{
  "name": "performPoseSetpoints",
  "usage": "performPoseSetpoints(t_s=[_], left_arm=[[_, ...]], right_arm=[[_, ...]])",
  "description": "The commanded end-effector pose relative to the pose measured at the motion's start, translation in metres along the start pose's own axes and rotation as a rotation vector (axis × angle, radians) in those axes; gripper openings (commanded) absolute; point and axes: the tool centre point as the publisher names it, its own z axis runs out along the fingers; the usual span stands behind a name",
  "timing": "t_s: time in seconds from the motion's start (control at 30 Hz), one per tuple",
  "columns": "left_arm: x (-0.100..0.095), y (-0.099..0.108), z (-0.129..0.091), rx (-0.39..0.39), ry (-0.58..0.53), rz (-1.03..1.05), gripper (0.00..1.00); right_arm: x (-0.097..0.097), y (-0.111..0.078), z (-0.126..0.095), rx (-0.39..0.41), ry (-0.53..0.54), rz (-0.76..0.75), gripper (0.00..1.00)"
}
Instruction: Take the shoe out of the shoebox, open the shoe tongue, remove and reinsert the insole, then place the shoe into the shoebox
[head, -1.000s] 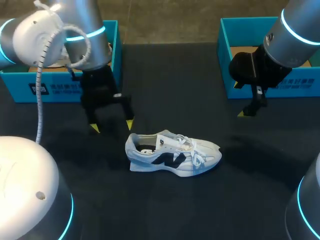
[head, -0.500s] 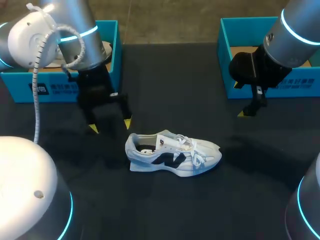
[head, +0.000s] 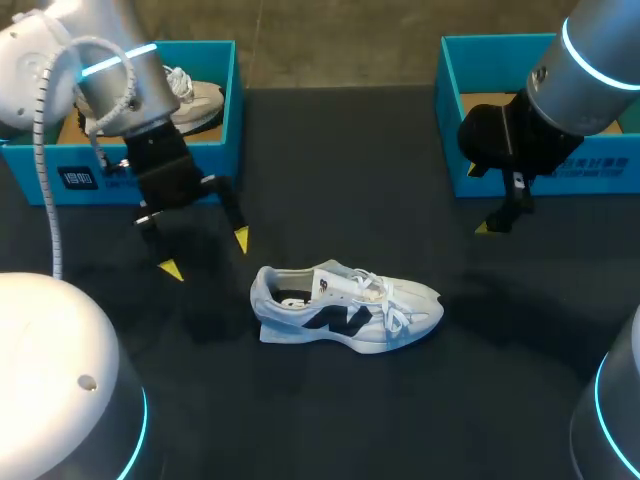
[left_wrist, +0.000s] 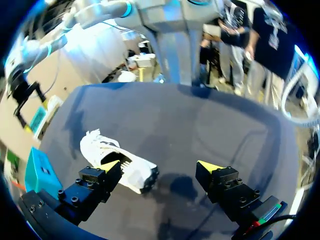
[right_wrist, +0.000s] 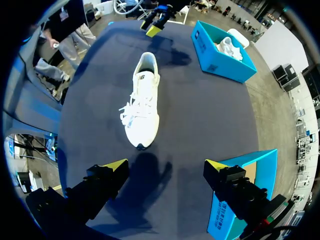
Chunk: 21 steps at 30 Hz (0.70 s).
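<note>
White laced shoe, dark side logo, upright on its sole mid-surface. Left claw wide, near heel. Right claw wide, by teal cardboard box at far right corner.

Left box sits partly behind left arm, boxed shoe mostly covered. Right box cut by edge, inside blocked by right arm. Right gripper: two yellow tips visible in head view. Left wrist view: left gripper finger overlaps table shoe.
</note>
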Motion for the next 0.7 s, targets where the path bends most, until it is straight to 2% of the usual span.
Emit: performPoseSetpoints(t_s=[0.03,0.17,0.3,0.6,0.7], left_arm=[[0.017,0.003,-0.003,0.037,-0.101,-0.146,1.0],[0.035,0.003,-0.002,0.072,-0.195,-0.264,1.0],[0.052,0.013,-0.004,0.091,-0.296,-0.361,1.0],[0.08,0.026,0.0,0.156,-0.424,-0.479,1.0],[0.089,0.037,0.001,0.196,-0.47,-0.509,1.0]], right_arm=[[0.0,0.001,0.002,0.002,-0.001,0.001,1.0],[0.0,0.001,0.002,0.002,-0.001,0.001,1.0],[0.0,0.001,0.002,0.002,-0.001,0.001,1.0],[0.0,0.001,0.002,0.002,-0.001,0.001,1.0],[0.0,0.001,0.002,0.002,-0.001,0.001,1.0]])
